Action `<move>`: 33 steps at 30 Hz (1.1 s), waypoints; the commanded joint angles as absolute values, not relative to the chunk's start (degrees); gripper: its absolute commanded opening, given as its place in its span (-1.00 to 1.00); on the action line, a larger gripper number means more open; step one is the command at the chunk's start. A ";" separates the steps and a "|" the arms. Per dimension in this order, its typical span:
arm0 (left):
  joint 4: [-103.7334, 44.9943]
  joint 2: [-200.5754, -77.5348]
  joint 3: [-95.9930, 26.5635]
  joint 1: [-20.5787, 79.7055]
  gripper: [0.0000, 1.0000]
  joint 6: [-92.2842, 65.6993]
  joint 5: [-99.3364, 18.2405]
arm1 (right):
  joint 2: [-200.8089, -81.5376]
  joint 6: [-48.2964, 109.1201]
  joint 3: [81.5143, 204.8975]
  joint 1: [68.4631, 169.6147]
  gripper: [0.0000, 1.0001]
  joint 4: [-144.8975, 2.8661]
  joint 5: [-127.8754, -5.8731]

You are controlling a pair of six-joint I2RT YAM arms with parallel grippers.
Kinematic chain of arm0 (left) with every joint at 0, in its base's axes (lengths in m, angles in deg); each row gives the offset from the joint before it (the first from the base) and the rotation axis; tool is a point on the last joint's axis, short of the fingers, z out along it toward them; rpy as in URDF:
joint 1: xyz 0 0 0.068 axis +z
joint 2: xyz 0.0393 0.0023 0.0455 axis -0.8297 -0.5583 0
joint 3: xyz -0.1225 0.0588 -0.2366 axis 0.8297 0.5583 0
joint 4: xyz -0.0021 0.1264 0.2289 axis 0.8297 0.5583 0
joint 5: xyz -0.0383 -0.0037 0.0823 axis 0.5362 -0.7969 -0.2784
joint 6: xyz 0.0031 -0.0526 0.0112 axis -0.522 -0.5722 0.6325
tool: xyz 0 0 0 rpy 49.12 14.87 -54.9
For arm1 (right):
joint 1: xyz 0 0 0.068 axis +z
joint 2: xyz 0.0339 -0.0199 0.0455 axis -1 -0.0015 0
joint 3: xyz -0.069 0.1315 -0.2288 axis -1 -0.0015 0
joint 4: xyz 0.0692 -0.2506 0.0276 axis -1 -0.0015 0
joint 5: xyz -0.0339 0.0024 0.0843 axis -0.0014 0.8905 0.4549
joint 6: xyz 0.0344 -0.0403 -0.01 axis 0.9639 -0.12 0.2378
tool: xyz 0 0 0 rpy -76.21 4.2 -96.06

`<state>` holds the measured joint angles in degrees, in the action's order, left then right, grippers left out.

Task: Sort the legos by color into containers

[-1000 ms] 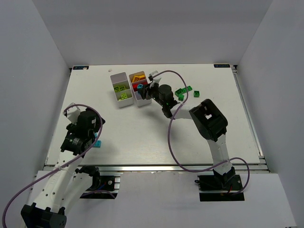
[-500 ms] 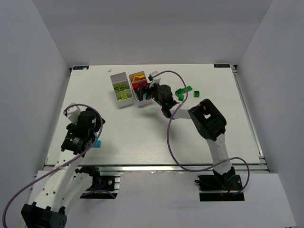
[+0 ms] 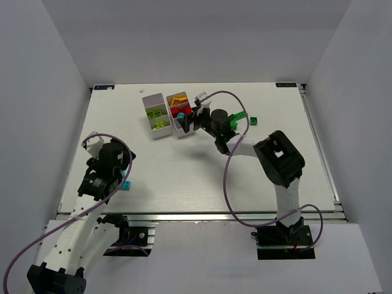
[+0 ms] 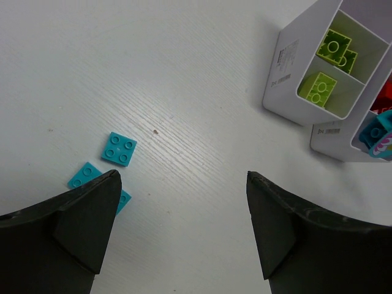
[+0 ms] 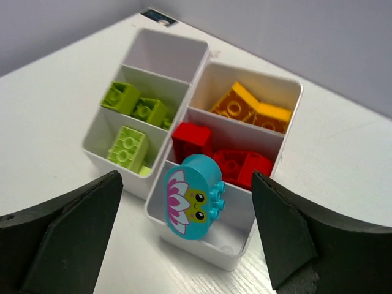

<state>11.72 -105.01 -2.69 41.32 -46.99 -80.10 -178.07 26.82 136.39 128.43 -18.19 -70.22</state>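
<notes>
Your right gripper (image 5: 185, 184) hangs spread wide over the right tray (image 5: 288, 125), grasping nothing. The cyan lotus brick (image 5: 193, 202) sits tilted in its near compartment, with red bricks (image 5: 236, 165) in the middle one. Your left gripper (image 4: 182, 184) is also released, above the worktop (image 4: 184, 92). Flat cyan bricks (image 4: 119, 149) lie beside one finger.

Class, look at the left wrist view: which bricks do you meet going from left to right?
cyan plates → lime bricks → cyan brick
</notes>
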 commanded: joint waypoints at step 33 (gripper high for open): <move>8.68 -103.11 -2.71 41.65 0.82 -46.36 -77.46 | -182.25 -4.27 154.58 121.46 -1.00 -55.39 -34.52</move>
<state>9.57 -102.96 -2.66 41.34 -46.75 -77.91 -180.51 -4.06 151.45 121.16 -55.55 -34.00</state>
